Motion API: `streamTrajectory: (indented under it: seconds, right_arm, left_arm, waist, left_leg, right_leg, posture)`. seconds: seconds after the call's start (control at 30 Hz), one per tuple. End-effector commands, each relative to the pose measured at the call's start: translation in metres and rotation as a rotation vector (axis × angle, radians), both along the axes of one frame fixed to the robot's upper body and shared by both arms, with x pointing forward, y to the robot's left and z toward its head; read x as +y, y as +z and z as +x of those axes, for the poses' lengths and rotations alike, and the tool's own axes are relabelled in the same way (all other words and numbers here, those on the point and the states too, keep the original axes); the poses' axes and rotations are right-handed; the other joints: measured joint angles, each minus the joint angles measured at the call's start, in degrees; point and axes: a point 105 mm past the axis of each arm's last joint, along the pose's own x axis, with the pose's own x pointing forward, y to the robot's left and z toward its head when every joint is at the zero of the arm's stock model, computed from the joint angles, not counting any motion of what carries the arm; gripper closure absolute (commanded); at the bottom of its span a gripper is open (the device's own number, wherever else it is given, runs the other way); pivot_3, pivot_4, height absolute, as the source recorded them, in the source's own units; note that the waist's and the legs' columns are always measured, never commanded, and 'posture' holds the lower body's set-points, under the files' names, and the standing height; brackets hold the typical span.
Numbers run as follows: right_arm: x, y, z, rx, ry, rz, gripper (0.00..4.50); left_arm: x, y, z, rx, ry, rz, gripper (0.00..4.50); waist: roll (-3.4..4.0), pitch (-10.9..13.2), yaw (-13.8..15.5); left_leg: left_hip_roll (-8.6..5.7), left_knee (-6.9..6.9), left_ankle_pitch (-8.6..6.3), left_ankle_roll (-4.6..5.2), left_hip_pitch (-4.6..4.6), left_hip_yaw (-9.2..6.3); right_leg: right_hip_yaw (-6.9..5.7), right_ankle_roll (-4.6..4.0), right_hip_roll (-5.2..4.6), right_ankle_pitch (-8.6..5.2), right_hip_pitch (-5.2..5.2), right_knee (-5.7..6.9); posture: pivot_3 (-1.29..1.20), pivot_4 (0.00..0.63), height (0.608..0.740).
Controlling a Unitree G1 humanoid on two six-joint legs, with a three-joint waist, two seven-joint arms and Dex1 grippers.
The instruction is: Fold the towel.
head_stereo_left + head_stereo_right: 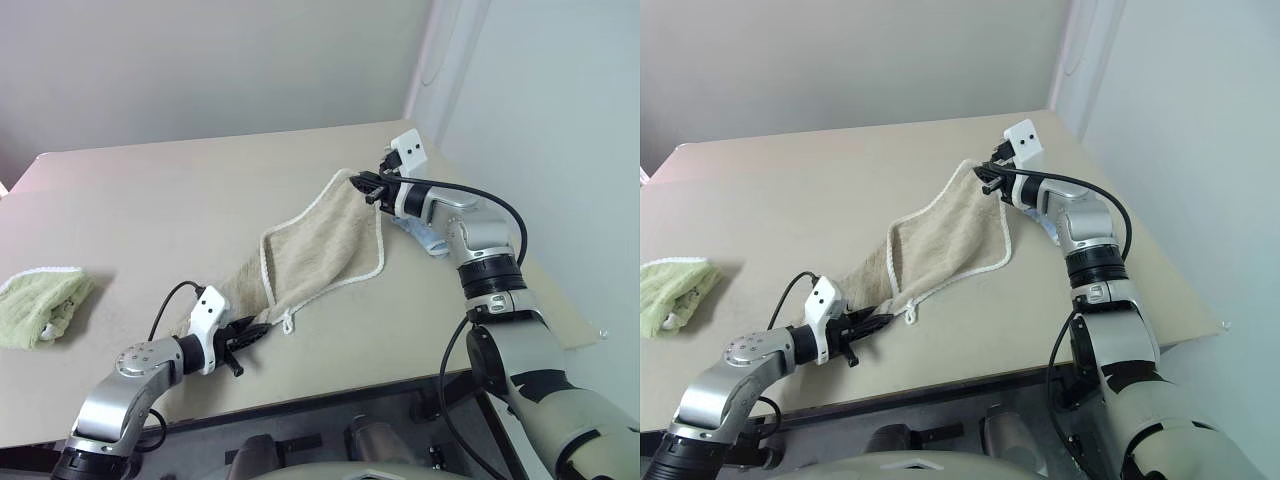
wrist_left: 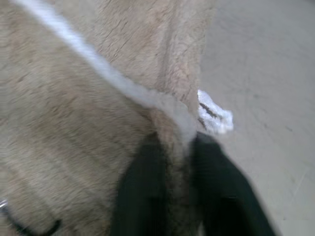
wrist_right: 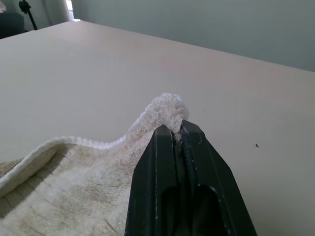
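Towel (image 1: 320,250) hangs stretched over the table (image 1: 200,190), pinned at one corner and sagging between the grippers so that its lower fold and small white loop (image 1: 288,324) rest on the tabletop. It runs slantwise from the table's near edge up toward the far right corner, well apart from the green cloth (image 1: 40,305) that lies by the table's left edge. A bit of blue cloth (image 1: 428,240) shows on the table just behind the right arm.

Right gripper (image 3: 176,132), raised above the table toward that far right corner, has its jaws shut tight on a towel corner; the terry tuft pokes out just past the fingertips. Left gripper (image 2: 172,147), low over the table's near edge, is still closing on the towel, with the white edging (image 2: 123,83) bunched right at the tips and a small white tag (image 2: 214,115) beside it.

Risks, as I judge them: the right grip takes only the very tip of the corner, so any tug that tightens the cloth could pull it free. The left grip looks set to hold bunched layers rather than a clean corner, which could give a skewed fold. The sagging middle drags on the table and may crease or catch. A wide swing of the right arm might also brush the blue cloth.
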Motion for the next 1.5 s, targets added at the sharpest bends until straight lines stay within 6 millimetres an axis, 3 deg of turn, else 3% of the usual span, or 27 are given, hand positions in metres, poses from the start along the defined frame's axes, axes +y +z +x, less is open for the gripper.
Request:
streamTrajectory:
  seconds: [0.03, 0.3, 0.5, 0.53, 0.7, 1.03, 1.13, 1.27, 1.5]
  right_arm:
    - [-0.001, 0.018, 0.000, -0.054, 0.000, 0.027, 4.50]
    - [0.001, 0.015, 0.000, -0.052, 0.006, 0.017, 4.50]
    - [0.000, 0.014, 0.000, -0.054, 0.005, 0.010, 4.50]
    - [0.000, 0.015, 0.000, -0.055, 0.006, 0.010, 4.50]
    - [0.001, 0.016, 0.000, -0.058, 0.011, 0.010, 4.50]
    - [-0.001, 0.014, -0.001, -0.056, 0.005, 0.007, 4.50]
    - [0.000, 0.015, 0.000, -0.056, 0.003, 0.009, 4.50]
    - [0.002, 0.015, 0.000, -0.056, 0.003, 0.012, 4.50]
    - [0.000, 0.014, 0.001, -0.056, -0.002, 0.010, 4.50]
  left_arm:
    - [0.006, 0.011, 0.003, -0.030, 0.007, -0.009, 4.48]
    - [0.015, 0.033, -0.001, -0.007, 0.012, -0.118, 4.48]
    - [0.026, 0.029, -0.004, 0.033, 0.033, -0.102, 4.48]
    - [0.027, 0.029, -0.003, 0.031, 0.044, -0.104, 3.95]
    - [0.026, 0.024, -0.001, 0.029, 0.050, -0.080, 2.38]
    - [0.029, 0.018, 0.002, 0.028, 0.081, -0.063, 2.38]
    - [0.033, 0.021, 0.006, 0.031, 0.097, -0.087, 2.99]
    - [0.034, 0.020, 0.005, 0.030, 0.084, -0.074, 4.46]
    - [0.042, 0.029, 0.002, 0.035, 0.076, -0.075, 4.46]
  waist:
    - [0.00, 0.0, 0.0]
    - [0.00, 0.0, -0.1]
    - [0.01, 0.0, -0.1]
    - [0.01, 0.0, -0.1]
    - [0.01, 0.0, 0.0]
    - [0.01, 0.0, 0.0]
    - [0.01, 0.0, 0.0]
    - [0.01, 0.0, -0.1]
    - [0.00, 0.0, -0.1]
  left_leg:
    - [0.00, 0.00, 0.00, 0.00, 0.00, 0.00]
    - [0.00, 0.00, 0.00, 0.00, 0.00, 0.00]
    - [0.00, -0.01, 0.00, 0.00, 0.00, 0.00]
    - [0.00, 0.00, 0.00, 0.00, -0.01, 0.00]
    - [0.00, 0.00, 0.00, 0.00, 0.00, 0.00]
    - [0.00, 0.00, 0.00, 0.00, 0.00, 0.00]
    - [0.00, 0.00, 0.00, 0.00, -0.01, 0.00]
    - [0.00, 0.00, 0.00, 0.00, -0.01, 0.00]
    - [0.00, -0.01, 0.00, 0.00, -0.01, 0.00]
  right_leg:
    - [0.00, 0.00, 0.00, 0.00, 0.00, 0.00]
    - [0.00, 0.00, 0.00, 0.00, -0.01, 0.00]
    - [0.00, 0.00, 0.00, -0.01, -0.01, -0.01]
    - [0.00, 0.00, 0.00, -0.01, -0.01, -0.01]
    - [0.00, 0.00, 0.00, 0.00, -0.01, -0.01]
    - [0.00, 0.00, 0.00, 0.00, -0.01, -0.01]
    - [0.00, 0.00, 0.00, 0.00, -0.01, -0.01]
    - [0.00, 0.00, 0.00, 0.00, -0.01, -0.01]
    - [0.00, 0.00, 0.00, 0.00, -0.02, -0.01]
  posture:
    - [0.00, 0.000, 0.740]
    - [0.00, 0.000, 0.740]
    - [0.00, 0.000, 0.740]
    - [0.00, 0.000, 0.740]
    - [0.00, 0.000, 0.740]
    - [0.00, 0.000, 0.740]
    - [0.00, 0.000, 0.740]
    - [0.00, 0.000, 0.740]
    - [0.00, 0.000, 0.740]
